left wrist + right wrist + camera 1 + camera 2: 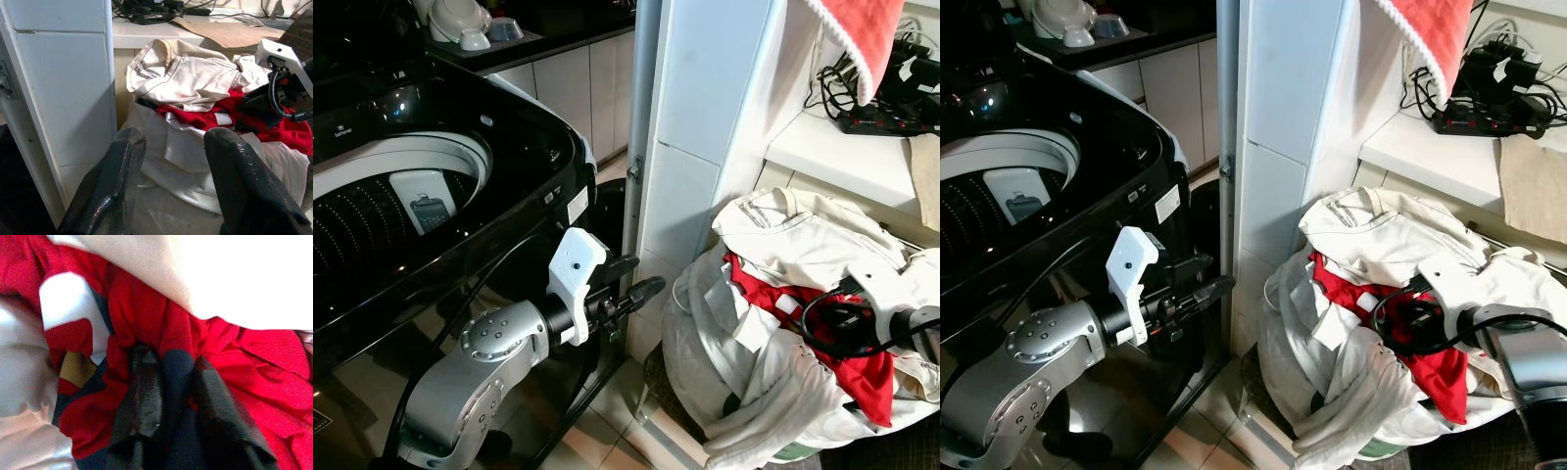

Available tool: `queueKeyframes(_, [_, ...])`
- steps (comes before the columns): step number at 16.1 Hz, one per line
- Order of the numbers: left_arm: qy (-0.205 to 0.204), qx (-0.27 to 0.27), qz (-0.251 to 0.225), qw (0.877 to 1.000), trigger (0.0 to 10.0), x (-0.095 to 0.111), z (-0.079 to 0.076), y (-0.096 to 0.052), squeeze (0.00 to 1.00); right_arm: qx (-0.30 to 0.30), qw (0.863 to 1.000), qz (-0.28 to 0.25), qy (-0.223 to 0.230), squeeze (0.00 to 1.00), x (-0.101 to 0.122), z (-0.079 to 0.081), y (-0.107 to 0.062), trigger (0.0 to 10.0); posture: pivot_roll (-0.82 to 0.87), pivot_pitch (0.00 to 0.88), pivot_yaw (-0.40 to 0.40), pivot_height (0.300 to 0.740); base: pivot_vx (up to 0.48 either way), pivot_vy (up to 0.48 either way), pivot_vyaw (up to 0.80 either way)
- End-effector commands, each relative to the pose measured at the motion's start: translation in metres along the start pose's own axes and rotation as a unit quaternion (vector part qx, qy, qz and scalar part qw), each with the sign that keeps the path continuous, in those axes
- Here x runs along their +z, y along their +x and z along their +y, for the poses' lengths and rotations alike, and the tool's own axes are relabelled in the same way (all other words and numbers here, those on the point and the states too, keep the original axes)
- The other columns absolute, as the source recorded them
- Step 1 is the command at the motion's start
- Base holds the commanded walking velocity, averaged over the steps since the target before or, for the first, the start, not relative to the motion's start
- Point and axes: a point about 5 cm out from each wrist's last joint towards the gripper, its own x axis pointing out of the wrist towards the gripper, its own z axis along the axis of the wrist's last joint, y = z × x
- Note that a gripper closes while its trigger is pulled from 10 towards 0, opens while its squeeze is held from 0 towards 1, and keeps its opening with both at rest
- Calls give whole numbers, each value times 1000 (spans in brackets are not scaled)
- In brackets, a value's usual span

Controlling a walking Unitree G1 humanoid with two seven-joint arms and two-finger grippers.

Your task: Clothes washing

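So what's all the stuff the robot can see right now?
Washing machine: one, black, lid open, on the robot's left.
Pile of clothes: one heap, mostly white and cream, low on the right beside the white wall.
Red garment: one, red with white and dark patches, in the middle of the pile.
Red towel: one, white-edged, hanging top right.
Power strip: one, black with cables, on the white shelf.
Bowls: a few, pale, on the counter behind the machine.
Left gripper: open, empty, held between the machine and the pile.
Right gripper: fingers pinching the red garment.
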Motion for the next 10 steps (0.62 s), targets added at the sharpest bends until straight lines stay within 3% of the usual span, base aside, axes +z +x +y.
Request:
queueKeyframes(1, [10,3,-4,1000,10000,4,3,1,0,5,1000,-21,4,0,8,-2,-6,0,-21,0,-18,740,0,0,0])
queueKeyframes(4, [20,38,-56,998,10000,9,7,3,0,18,999,-35,8,0,12,-4,-15,0,-22,0,-20,740,0,0,0])
queueKeyframes(6, [6,59,-105,993,10000,13,6,4,0,37,997,-66,12,0,23,-5,-31,0,-21,0,-24,740,0,0,0])
queueKeyframes(7, [3,54,-116,992,10000,15,5,5,0,82,989,-120,9,0,39,1,-50,0,-24,0,-23,740,0,0,0])
queueKeyframes(8, [24,68,-130,989,10000,22,7,5,0,134,970,-205,6,0,64,8,-79,0,-28,0,-22,740,0,0,0])
queueKeyframes(10, [29,30,-123,992,10000,27,6,8,0,145,941,-306,16,0,96,3,-111,0,-38,0,-15,740,0,0,0])
